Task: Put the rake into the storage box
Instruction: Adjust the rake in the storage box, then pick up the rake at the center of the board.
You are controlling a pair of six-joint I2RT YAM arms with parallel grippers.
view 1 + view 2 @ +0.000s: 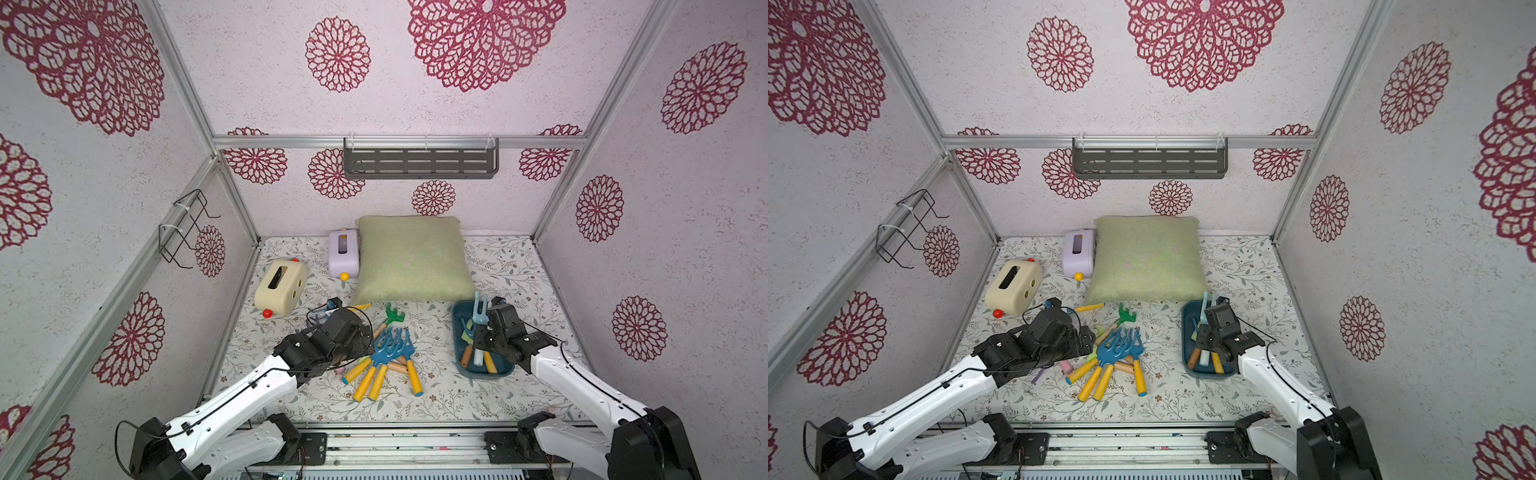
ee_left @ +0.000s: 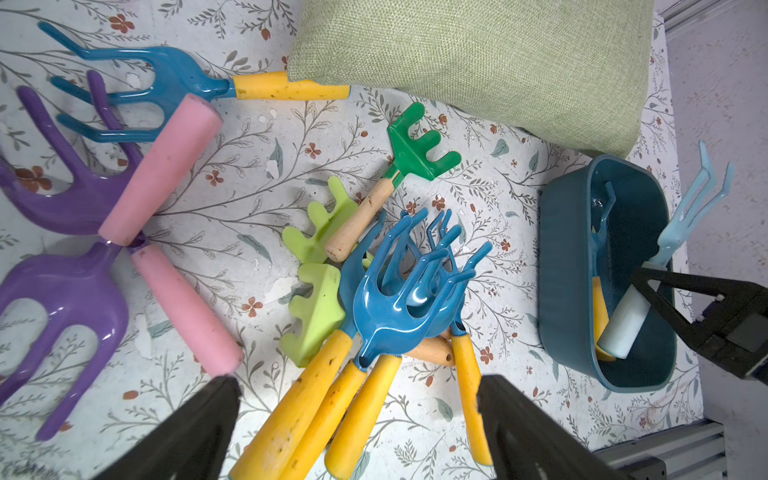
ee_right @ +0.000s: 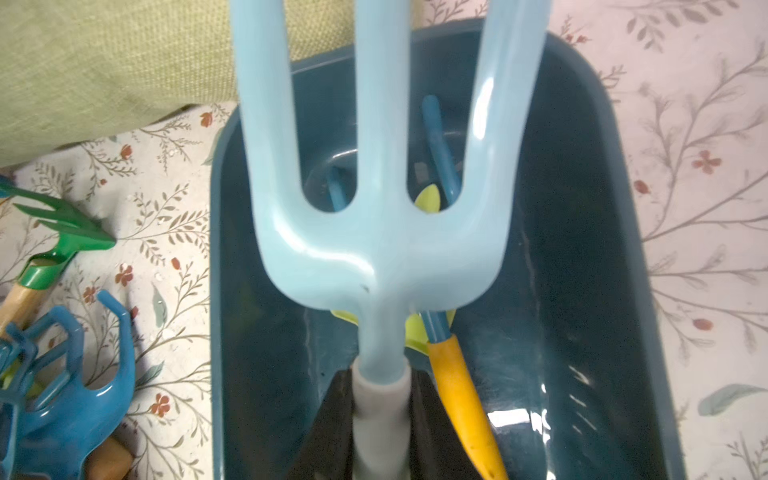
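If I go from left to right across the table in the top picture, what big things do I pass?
In a top view: cream box → lilac box → green pillow → storage box. The rake pile is left out, since it sits under the pillow's span.

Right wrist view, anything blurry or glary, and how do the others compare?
Right wrist view: the pale blue rake is soft, tine ends blurred; glare streaks the storage box wall. Left wrist view: sharp, highlights on the dark blue rake heads. Both top views: evenly lit.
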